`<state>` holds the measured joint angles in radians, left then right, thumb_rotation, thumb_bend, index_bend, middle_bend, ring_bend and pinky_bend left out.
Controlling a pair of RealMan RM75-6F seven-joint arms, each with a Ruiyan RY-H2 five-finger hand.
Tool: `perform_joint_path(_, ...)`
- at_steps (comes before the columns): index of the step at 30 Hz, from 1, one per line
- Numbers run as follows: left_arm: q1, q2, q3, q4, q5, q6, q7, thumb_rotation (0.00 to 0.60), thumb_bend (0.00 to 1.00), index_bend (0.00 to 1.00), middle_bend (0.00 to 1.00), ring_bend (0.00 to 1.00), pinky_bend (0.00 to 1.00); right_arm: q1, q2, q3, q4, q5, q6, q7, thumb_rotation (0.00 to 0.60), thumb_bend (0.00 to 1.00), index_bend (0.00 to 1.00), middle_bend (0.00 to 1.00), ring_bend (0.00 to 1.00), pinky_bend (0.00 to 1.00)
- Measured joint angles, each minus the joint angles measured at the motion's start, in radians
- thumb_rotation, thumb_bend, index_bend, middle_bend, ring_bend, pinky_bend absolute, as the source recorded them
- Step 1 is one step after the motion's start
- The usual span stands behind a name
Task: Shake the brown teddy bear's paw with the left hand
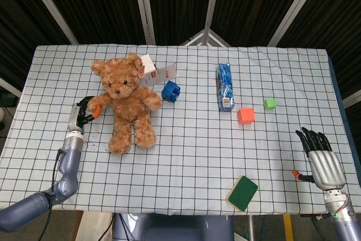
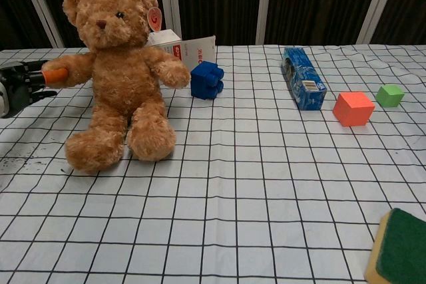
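Note:
The brown teddy bear (image 1: 125,101) (image 2: 120,78) sits upright at the left of the checked table, with a tag on its ear. My left hand (image 1: 83,112) (image 2: 25,84) grips the bear's paw (image 2: 70,71) at the table's left side, its orange-tipped thumb lying over the paw. My right hand (image 1: 322,159) rests at the table's front right corner with fingers extended and apart, holding nothing. It does not show in the chest view.
Behind the bear lies a white box (image 1: 156,71), and to its right a blue block (image 1: 170,91). A blue carton (image 1: 225,86), an orange cube (image 1: 245,115) and a green cube (image 1: 269,104) sit to the right. A green sponge (image 1: 242,192) lies near the front edge.

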<state>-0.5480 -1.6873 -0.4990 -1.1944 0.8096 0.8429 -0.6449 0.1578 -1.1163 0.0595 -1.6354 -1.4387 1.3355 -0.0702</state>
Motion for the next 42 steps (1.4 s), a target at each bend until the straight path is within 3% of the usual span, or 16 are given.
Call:
perform_joint_path(8,0.001,-0.003,-0.008,0.046,-0.037,-0.037,0.022,0.6,0.64,0.42,0.39,0.0,0.0,0.002,-0.002,-0.002,-0.002,0.001,-0.004,-0.008,0.6,0.1,0.0,0.0,0.0,0.0)
perform_joint_path(22,0.013,0.028,-0.028,-0.063,-0.018,0.008,0.055,0.6,0.63,0.42,0.39,0.0,0.0,0.006,-0.004,-0.006,-0.004,0.003,-0.012,-0.021,0.6,0.1,0.0,0.0,0.0,0.0)
perform_joint_path(34,-0.003,-0.001,-0.023,0.012,-0.089,-0.047,0.094,0.6,0.63,0.42,0.39,0.0,0.0,0.008,-0.007,-0.003,-0.008,0.016,-0.012,-0.036,0.6,0.1,0.0,0.0,0.0,0.0)
perform_joint_path(42,-0.004,0.01,-0.038,-0.066,-0.058,-0.005,0.108,0.6,0.63,0.42,0.39,0.0,0.0,0.008,-0.008,-0.004,-0.009,0.014,-0.011,-0.039,0.6,0.1,0.0,0.0,0.0,0.0)
